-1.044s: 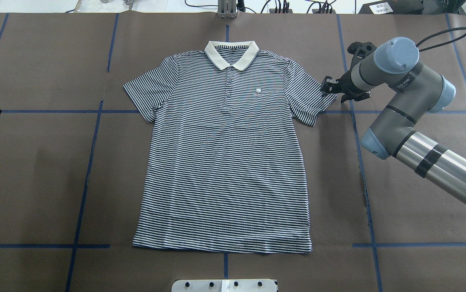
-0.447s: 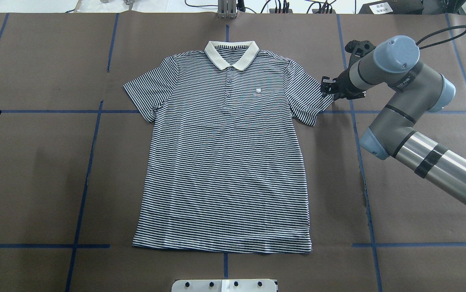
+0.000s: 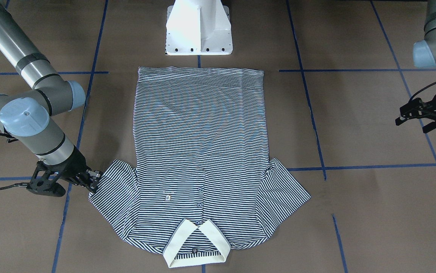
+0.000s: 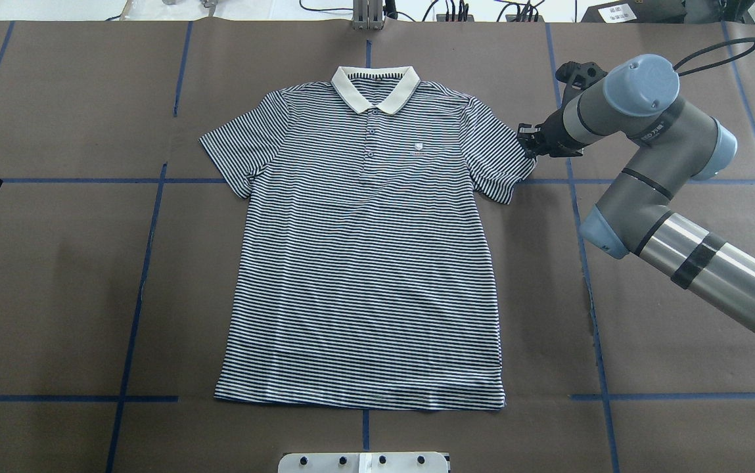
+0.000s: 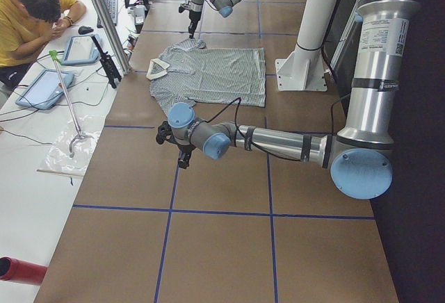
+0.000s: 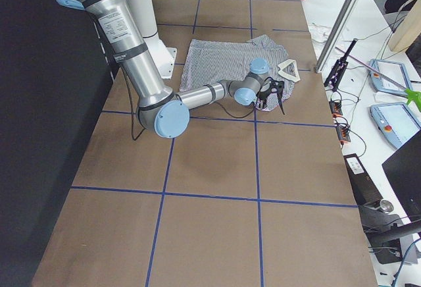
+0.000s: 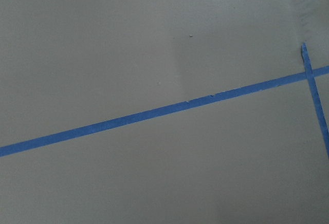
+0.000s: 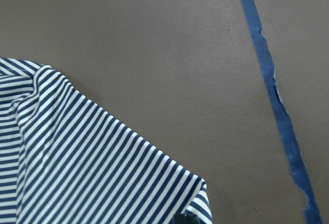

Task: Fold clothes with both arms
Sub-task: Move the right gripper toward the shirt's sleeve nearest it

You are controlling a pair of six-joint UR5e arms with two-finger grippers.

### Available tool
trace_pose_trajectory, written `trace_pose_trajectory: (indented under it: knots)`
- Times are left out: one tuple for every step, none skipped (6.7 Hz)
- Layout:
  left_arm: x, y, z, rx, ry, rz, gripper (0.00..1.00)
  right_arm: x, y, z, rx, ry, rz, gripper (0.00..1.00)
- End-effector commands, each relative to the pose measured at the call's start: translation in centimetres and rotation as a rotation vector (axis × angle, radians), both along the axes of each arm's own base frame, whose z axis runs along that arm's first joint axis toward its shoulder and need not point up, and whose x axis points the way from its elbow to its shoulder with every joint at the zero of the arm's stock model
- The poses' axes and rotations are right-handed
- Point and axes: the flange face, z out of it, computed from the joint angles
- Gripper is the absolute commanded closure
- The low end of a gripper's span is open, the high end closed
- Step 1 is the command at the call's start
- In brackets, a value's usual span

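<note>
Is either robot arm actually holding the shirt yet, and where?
Cannot be told: the right tool sits at the edge of the polo shirt sleeve, grip unclear. The left tool holds nothing.

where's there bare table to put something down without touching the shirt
Widest bare stretch: the table left of the shirt, out to the left hand. A narrow strip is free between the collar and the far edge. Crowded: the right hand at the sleeve.
</note>
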Motion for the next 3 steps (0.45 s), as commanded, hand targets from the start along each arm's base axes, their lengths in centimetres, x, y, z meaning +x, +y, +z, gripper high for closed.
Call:
trace_pose_trajectory:
  knots:
    - [0.0, 0.0, -0.1, 0.0, 0.001, 0.0, 0.0, -0.6, 0.5, -1.4, 0.008, -0.016, -0.005, 1.0]
    - [0.0, 0.0, -0.1, 0.0, 0.002, 0.0, 0.0, -1.2, 0.7, -3.3, 0.015, -0.042, 0.0, 1.0]
    - [0.0, 0.1, -0.1, 0.0, 0.001, 0.0, 0.0, -3.6, 1.0, -7.2, -0.015, -0.099, 0.026, 1.0]
